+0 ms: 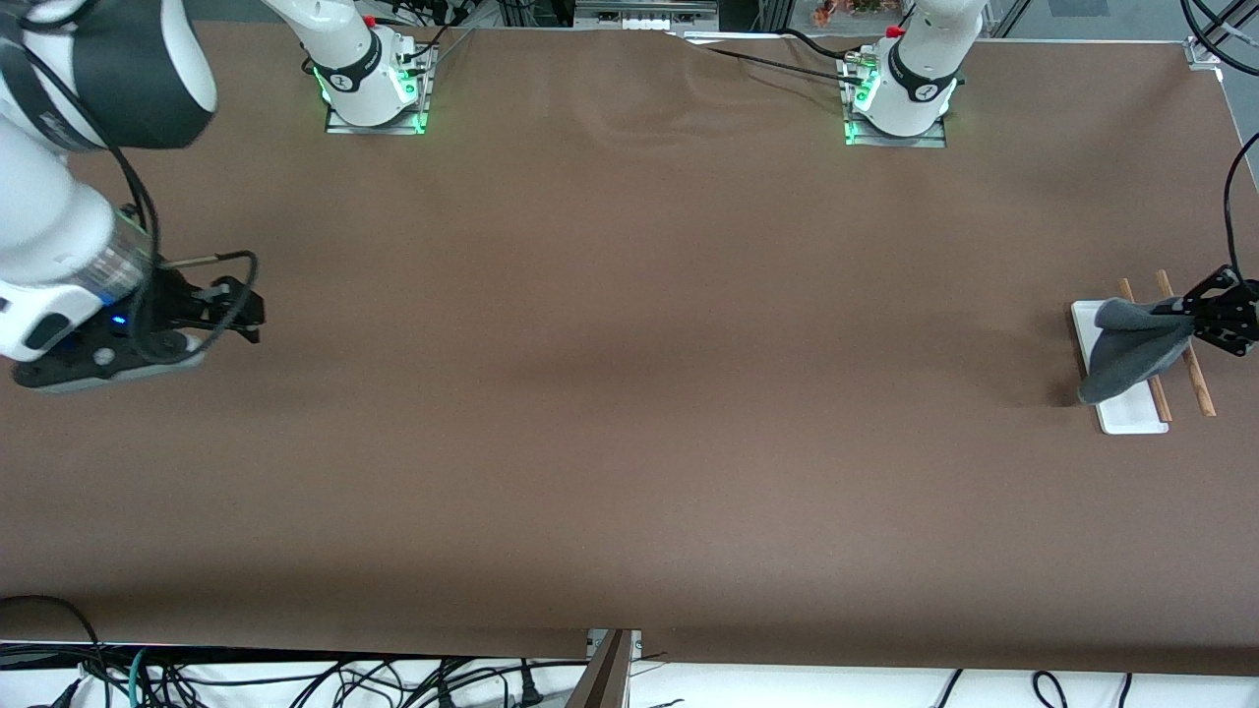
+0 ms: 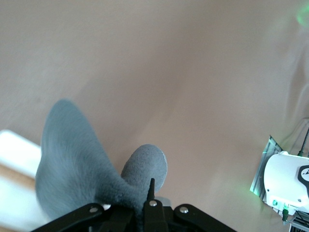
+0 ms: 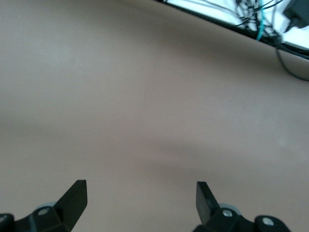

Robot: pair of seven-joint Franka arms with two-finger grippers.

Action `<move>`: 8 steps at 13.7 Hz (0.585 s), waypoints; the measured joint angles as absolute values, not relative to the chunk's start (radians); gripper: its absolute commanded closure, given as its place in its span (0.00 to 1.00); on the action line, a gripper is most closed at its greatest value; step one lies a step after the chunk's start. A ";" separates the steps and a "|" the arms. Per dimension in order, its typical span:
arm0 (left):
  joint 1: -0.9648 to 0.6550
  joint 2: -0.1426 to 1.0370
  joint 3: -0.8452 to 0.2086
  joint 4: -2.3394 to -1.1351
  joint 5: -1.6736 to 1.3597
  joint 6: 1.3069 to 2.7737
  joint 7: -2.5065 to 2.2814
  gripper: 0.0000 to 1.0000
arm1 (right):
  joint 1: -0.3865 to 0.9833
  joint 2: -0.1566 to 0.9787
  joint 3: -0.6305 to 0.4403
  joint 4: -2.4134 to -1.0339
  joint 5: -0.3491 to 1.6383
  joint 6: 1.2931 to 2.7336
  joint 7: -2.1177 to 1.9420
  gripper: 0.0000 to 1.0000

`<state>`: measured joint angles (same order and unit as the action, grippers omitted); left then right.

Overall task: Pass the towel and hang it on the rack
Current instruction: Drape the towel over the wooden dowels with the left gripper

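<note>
left jaws [image 1: 1185,317] clamped on one end of the towel [image 1: 1131,346], holding it over the rack [image 1: 1121,413] at the left arm's end of the surface [image 1: 629,393]; rest of the cloth trailing below the jaws across the rods [image 1: 1192,369] and down onto the white base. to hang it well: carry the pinched end across both rods, lower until cloth weight sits evenly either side, then open and lift straight up without snagging. right jaws [image 1: 258,317] apart, empty, moving away above bare surface at the right arm's end.
</note>
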<state>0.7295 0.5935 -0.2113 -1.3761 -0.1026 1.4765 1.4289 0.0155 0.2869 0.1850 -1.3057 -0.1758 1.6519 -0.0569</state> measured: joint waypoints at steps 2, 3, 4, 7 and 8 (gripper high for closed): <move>0.728 0.599 -0.176 -1.346 -0.091 1.477 1.431 1.00 | -0.006 0.245 0.180 -1.306 -0.173 1.600 -0.057 0.00; 0.728 0.600 -0.166 -1.335 -0.070 1.480 1.432 1.00 | -0.018 0.227 0.168 -1.306 -0.164 1.564 -0.057 0.00; 0.727 0.602 -0.159 -1.329 -0.052 1.490 1.432 1.00 | -0.027 0.212 0.144 -1.306 -0.150 1.529 -0.063 0.00; 0.725 0.625 -0.145 -1.324 -0.030 1.545 1.439 1.00 | -0.052 0.182 0.089 -1.322 -0.127 1.463 -0.078 0.00; 0.725 0.641 -0.138 -1.324 -0.030 1.566 1.453 1.00 | -0.057 0.174 0.087 -1.335 -0.127 1.457 -0.078 0.00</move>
